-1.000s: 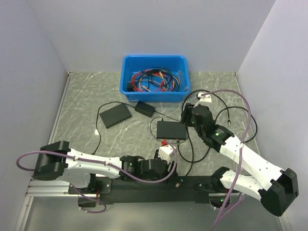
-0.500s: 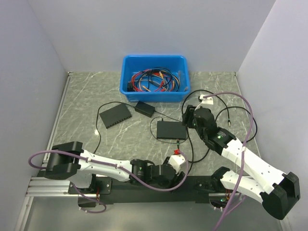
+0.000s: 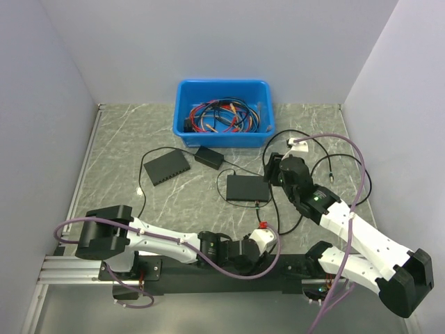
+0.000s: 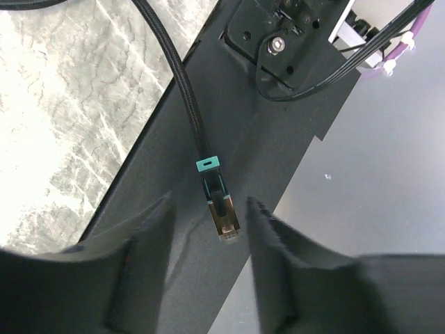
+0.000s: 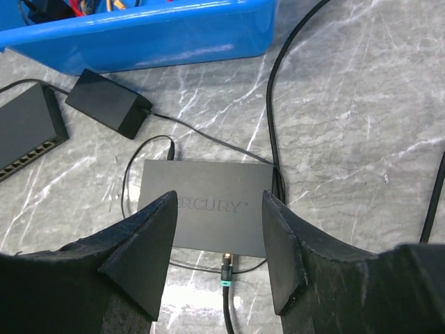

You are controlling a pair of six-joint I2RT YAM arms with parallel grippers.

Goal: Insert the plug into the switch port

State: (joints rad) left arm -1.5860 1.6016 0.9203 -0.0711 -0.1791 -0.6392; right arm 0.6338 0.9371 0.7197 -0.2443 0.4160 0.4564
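Note:
The plug (image 4: 224, 216), black with a teal collar and a brass tip, lies on the black base plate (image 4: 278, 146) at the end of a thin black cable (image 4: 182, 83). My left gripper (image 4: 208, 203) hangs over it, open, a finger on each side with gaps showing. In the top view the left gripper (image 3: 261, 241) hides the plug. The black switch (image 5: 208, 205) lies flat on the marble, and a like connector (image 5: 226, 266) sits in its near edge. My right gripper (image 5: 219, 209) hovers open above the switch (image 3: 248, 188), holding nothing.
A blue bin (image 3: 182, 104) of red, blue and black cables stands at the back. A second black switch (image 3: 167, 167) and a black brick adapter (image 3: 208, 156) lie left of the first. Black cable loops (image 3: 348, 170) run beside the right arm.
My left gripper has swung right and to the front, onto the near base plate, over the plug, and its jaws have narrowed. The right arm has barely moved.

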